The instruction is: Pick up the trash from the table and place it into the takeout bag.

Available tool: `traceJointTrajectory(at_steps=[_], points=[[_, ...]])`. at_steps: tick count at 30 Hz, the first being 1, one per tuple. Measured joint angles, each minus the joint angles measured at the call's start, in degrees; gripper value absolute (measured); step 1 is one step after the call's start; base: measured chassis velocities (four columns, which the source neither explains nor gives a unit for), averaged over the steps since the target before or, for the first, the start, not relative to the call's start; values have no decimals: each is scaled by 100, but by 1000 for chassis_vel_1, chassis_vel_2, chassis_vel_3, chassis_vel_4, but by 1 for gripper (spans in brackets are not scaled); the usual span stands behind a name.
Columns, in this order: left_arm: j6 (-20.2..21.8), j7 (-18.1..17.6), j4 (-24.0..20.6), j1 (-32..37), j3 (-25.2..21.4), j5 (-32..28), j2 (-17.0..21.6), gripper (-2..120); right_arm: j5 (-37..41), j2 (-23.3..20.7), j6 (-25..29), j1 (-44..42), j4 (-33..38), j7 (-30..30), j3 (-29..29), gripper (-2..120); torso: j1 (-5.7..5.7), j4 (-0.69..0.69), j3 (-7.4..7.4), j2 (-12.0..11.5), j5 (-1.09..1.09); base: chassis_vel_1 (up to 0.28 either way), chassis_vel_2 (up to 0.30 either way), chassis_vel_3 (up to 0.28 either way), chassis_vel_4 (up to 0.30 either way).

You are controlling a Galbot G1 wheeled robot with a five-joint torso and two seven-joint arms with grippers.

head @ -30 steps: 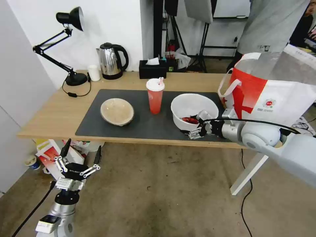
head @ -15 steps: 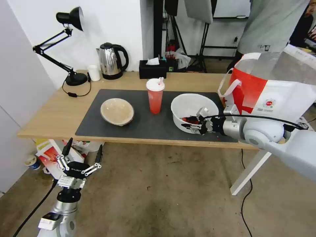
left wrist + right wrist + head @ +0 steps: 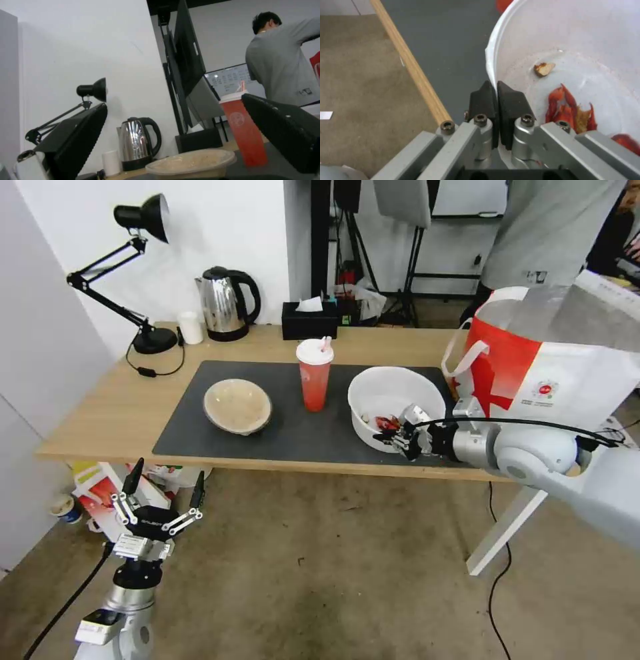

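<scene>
The white round bowl (image 3: 393, 392) with red food scraps sits on the dark mat (image 3: 287, 432) of the table (image 3: 113, 410). My right gripper (image 3: 395, 436) is shut on its near rim; in the right wrist view the gripper (image 3: 495, 91) pinches the wall of the bowl (image 3: 573, 47) between its pads. The red drink cup (image 3: 314, 377) with lid and straw stands mid-mat, and the beige bowl (image 3: 237, 405) lies to its left. The takeout bag (image 3: 567, 373) stands open at the table's right end. My left gripper (image 3: 168, 475) is open in front of the table, higher than its top, facing the beige bowl (image 3: 191, 161) and cup (image 3: 241, 132).
A black desk lamp (image 3: 143, 273), a steel kettle (image 3: 225, 303), a small white cup (image 3: 191, 327) and a black tissue box (image 3: 309, 320) line the table's back. A smaller red-printed bag (image 3: 100, 490) lies on the floor under the left end. A person in grey (image 3: 553, 227) stands behind the takeout bag.
My right gripper went from open around the white bowl's near rim to shut on it, and the bowl shifted slightly to the right. The left arm barely moved.
</scene>
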Motion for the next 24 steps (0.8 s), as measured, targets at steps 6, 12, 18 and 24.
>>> traceJointTrajectory(at_steps=[6, 12, 18, 24], points=[[7, -3, -8, -17, 7, -2, 0, 100, 108, -20, -4, 164, -33, -16, 31, 0, 0, 0, 0, 0, 0, 0, 0, 0, 0], [23, -4, -37, -19, 16, 4, 0, 100, 284, -46, 2, 273, -15, -23, 223, 0, 0, 0, 0, 0, 0, 0, 0, 0, 0], [29, -4, -53, -19, 16, 21, -1, 100, 329, -90, 7, 238, 64, -59, 379, 0, 0, 0, 0, 0, 0, 0, 0, 0, 0], [30, -2, -67, -17, 20, 35, -2, 100, 334, -199, 10, 249, 215, -159, 548, 0, 0, 0, 0, 0, -1, 0, 0, 0, 0]])
